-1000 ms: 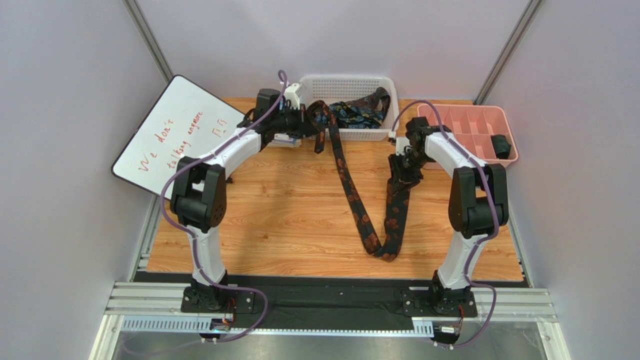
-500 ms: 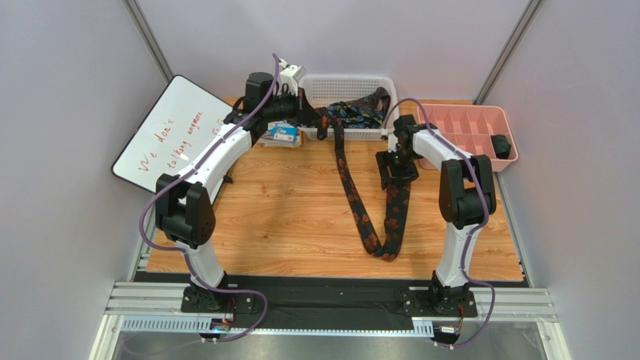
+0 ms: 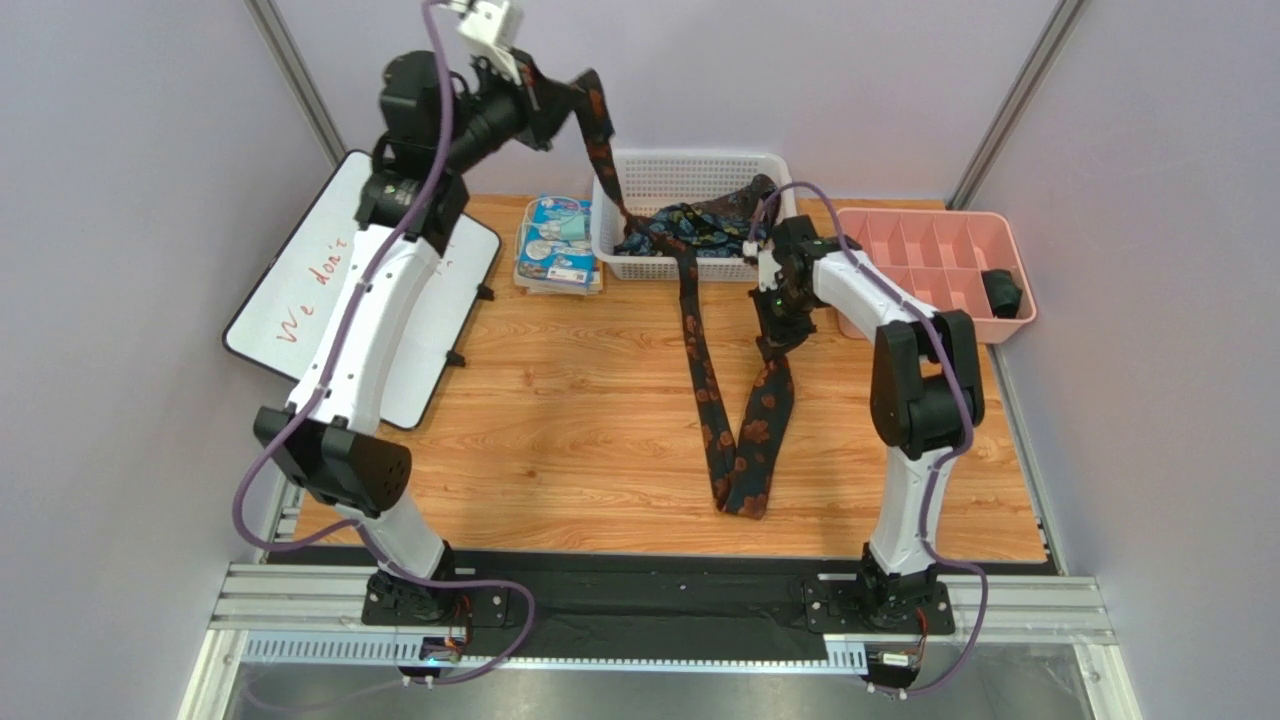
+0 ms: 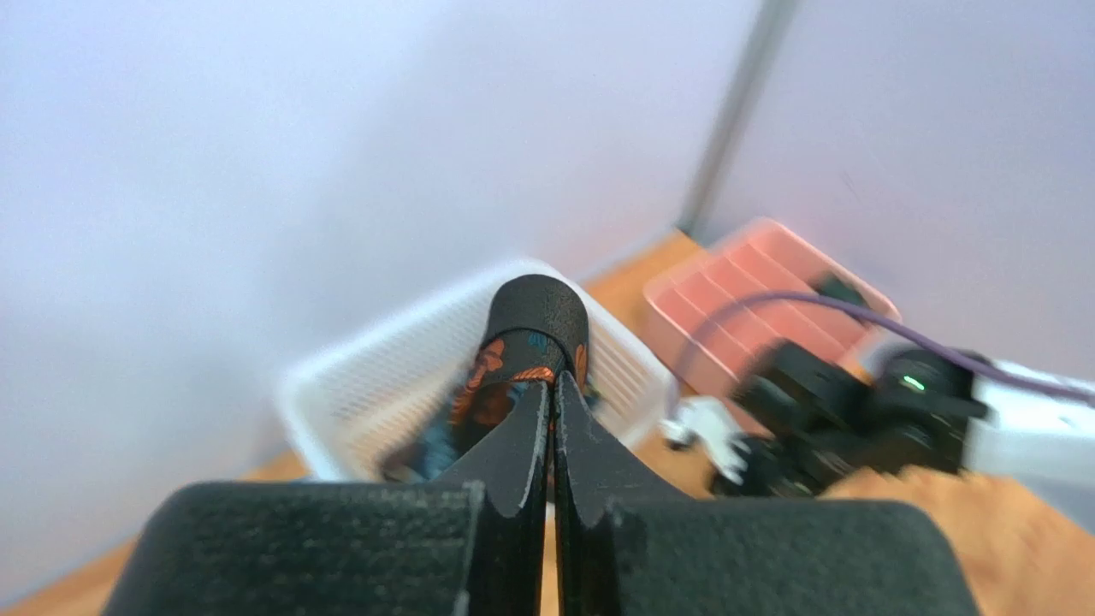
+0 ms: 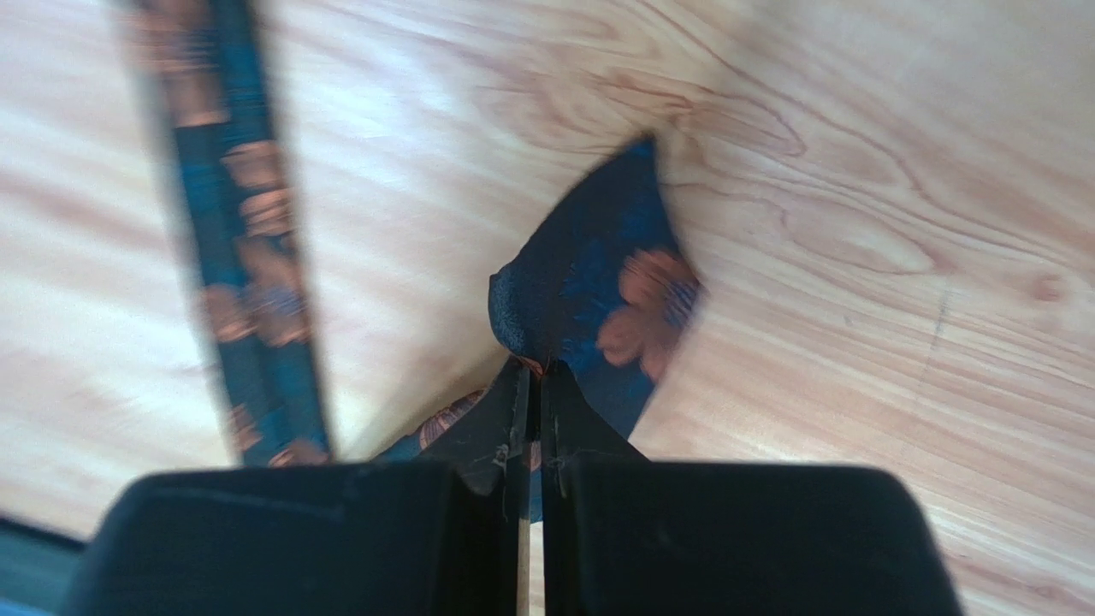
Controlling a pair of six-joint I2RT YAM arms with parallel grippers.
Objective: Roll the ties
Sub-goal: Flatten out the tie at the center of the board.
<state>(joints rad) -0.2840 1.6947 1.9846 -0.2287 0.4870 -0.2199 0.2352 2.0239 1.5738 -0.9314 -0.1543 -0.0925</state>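
A long dark tie (image 3: 700, 375) with orange blotches hangs in a V over the wooden table. My left gripper (image 3: 568, 93) is raised high at the back left, shut on the tie's narrow end (image 4: 534, 336). The strip runs down from it past the white basket (image 3: 631, 168) to a fold near the front (image 3: 739, 488). My right gripper (image 3: 775, 315) is shut on the wide pointed end (image 5: 604, 289), held just above the table. More ties (image 3: 706, 225) lie in the basket.
A blue-white printed packet (image 3: 556, 243) lies left of the basket. A pink divided tray (image 3: 932, 255) with a dark roll (image 3: 1002, 293) stands at the back right. A whiteboard (image 3: 323, 285) leans at the left. Grey walls enclose the table.
My left arm has swung up and back, lifting the tie's narrow end high above the basket. My right gripper has moved slightly toward the basket with the wide end; the fold slid inward.
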